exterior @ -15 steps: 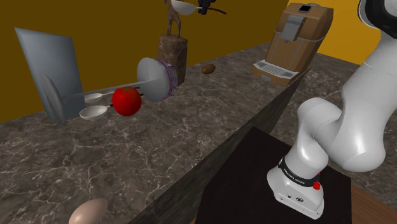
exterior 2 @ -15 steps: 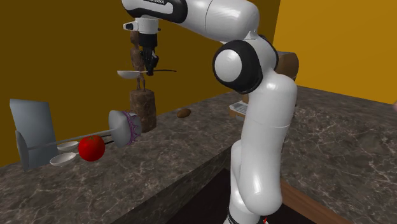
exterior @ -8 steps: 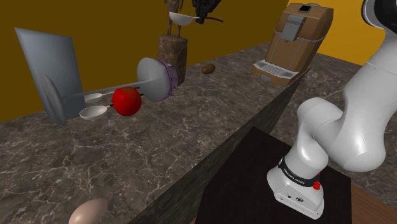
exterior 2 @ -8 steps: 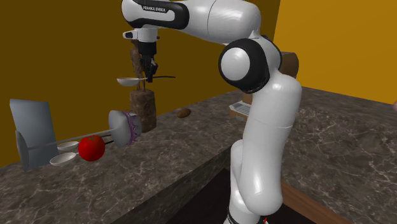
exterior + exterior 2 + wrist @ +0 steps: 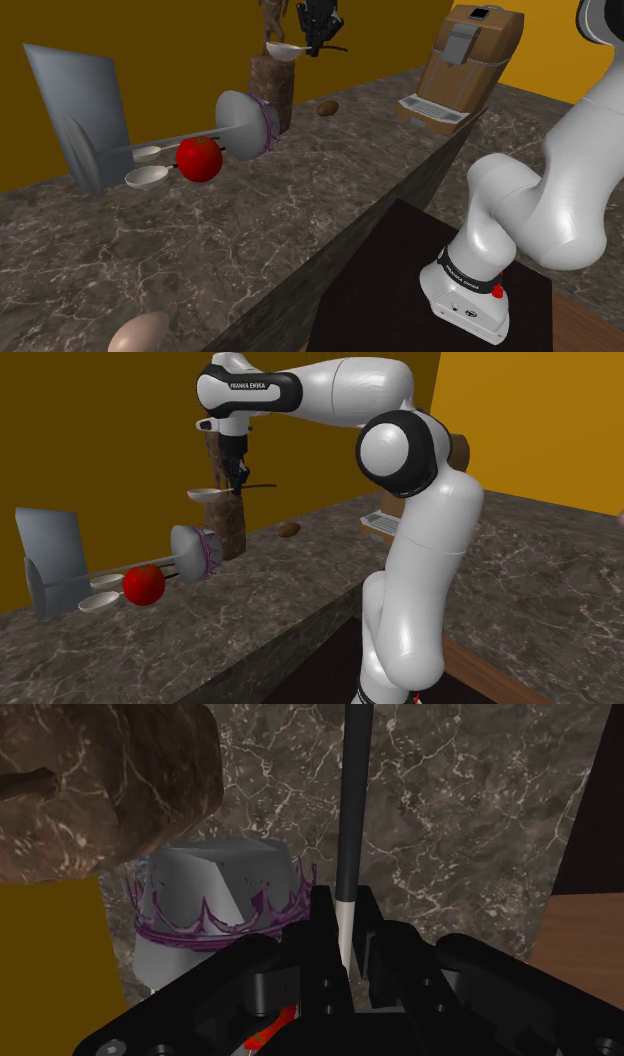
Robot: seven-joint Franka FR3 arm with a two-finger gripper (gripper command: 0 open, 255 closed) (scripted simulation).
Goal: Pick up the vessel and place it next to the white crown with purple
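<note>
The vessel is a small white bowl (image 5: 283,50) on a long dark handle (image 5: 351,804), like a ladle. It hangs in the air in front of the brown stump figure (image 5: 272,85), and my gripper (image 5: 318,28) is shut on its handle. From the second exterior view, the bowl (image 5: 205,495) sticks out sideways from the gripper (image 5: 236,477), above the counter. The white crown with a purple rim (image 5: 245,122) lies on its side on the marble counter, below the gripper. In the wrist view the crown (image 5: 215,904) sits just beyond the fingers (image 5: 325,929), which clasp the handle's white end.
A red apple (image 5: 199,158), two white spoons (image 5: 147,177) and a grey panel (image 5: 75,115) lie beside the crown at the shoulder view's left. A small brown lump (image 5: 327,107) and a brown coffee machine (image 5: 460,65) stand further right. An egg-like thing (image 5: 140,332) sits near the front edge.
The gripper has come down with the vessel in it, from high by the figure's top to level with the stump. Nothing on the counter has moved.
</note>
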